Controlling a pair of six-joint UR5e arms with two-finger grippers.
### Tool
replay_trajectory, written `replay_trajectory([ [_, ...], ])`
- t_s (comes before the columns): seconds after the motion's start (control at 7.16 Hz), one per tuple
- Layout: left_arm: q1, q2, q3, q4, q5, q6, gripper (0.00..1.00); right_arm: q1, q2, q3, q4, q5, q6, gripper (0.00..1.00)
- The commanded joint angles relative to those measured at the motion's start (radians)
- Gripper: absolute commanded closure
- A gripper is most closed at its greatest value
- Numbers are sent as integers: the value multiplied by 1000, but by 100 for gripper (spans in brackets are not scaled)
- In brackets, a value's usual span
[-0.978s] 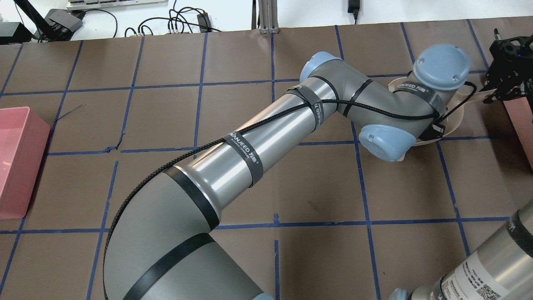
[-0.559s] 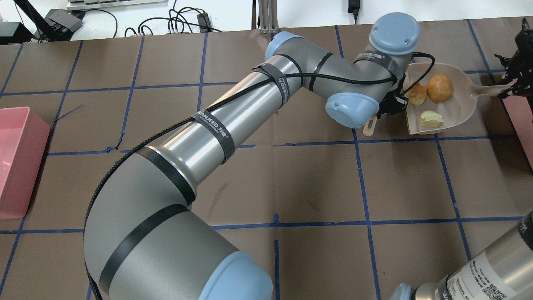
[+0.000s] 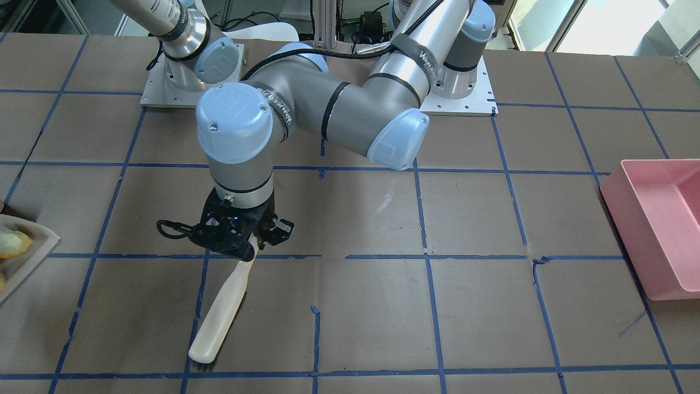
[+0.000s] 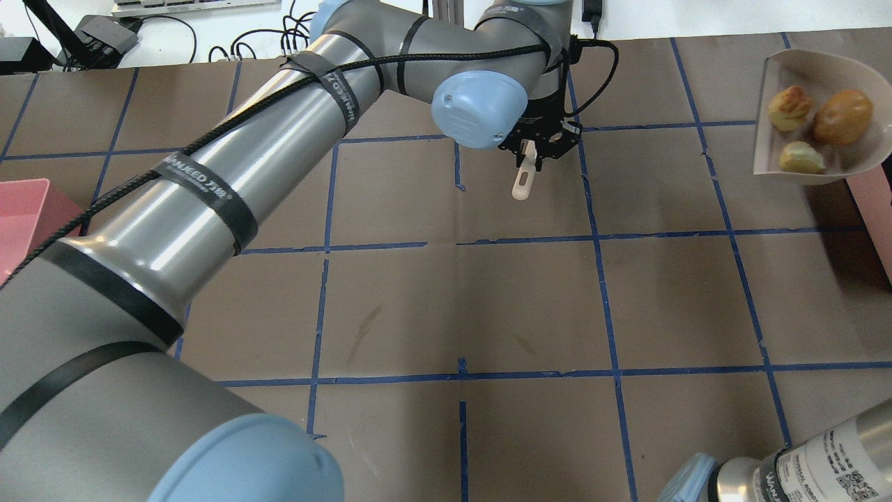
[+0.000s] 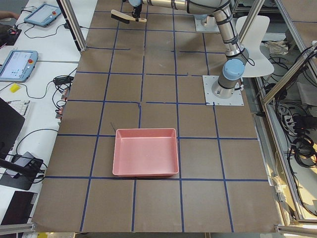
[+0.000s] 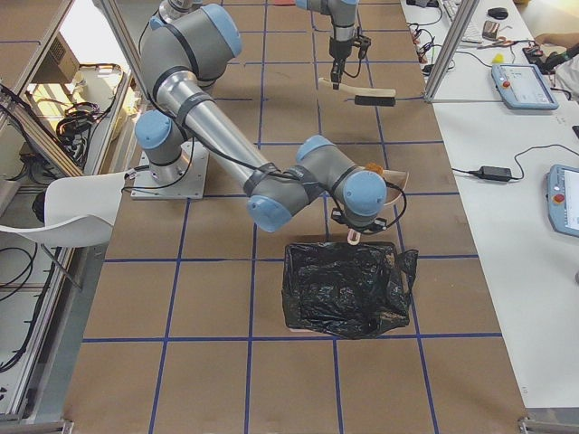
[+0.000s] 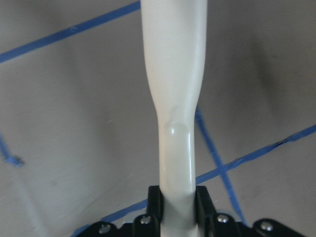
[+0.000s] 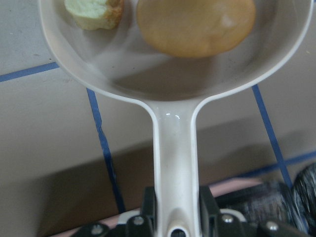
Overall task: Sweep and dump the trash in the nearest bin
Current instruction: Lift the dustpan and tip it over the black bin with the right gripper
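Left tool of mine is clamped on the pale handle of the brush, its two fingers pressed against either side of the stem. The brush slants down from that grip, with its dark-bristled head pointing away from my base. I cannot tell whether the bristles touch the bench. My right tool is closed on the handle end of the beige dustpan, which I hold off the bench at my right end, its shadow lying on the brown paper below. All the trash sits inside the pan. The tan-brown potato-like lump lies toward the handle side, and the two bread pieces lie beside it, one nearer the pan's open lip. From my right wrist I see the lump and one pale-green piece apart from each other. The pan hangs near the bin lined with a black bag. A pink bin stands well apart, at my left end.
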Motion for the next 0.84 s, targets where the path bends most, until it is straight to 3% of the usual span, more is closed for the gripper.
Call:
replay_trajectory([
  [0.0,21,202,-298,-7,-3,-19,98,-151,12,-140,80,13,-5,100],
  [0.14,18,276,-416,-10,-12,-77,98,-223,34,-198,80,-4,-20,100],
  [0.42,7,367,-561,-13,-61,-235,98,-265,70,-269,39,-117,-106,100],
  [0.56,0,384,-615,-10,-66,-307,98,-267,66,-265,-83,-172,-111,100],
  [0.7,-17,399,-661,-2,-64,-349,98,-250,63,-245,-134,-220,-111,100],
])
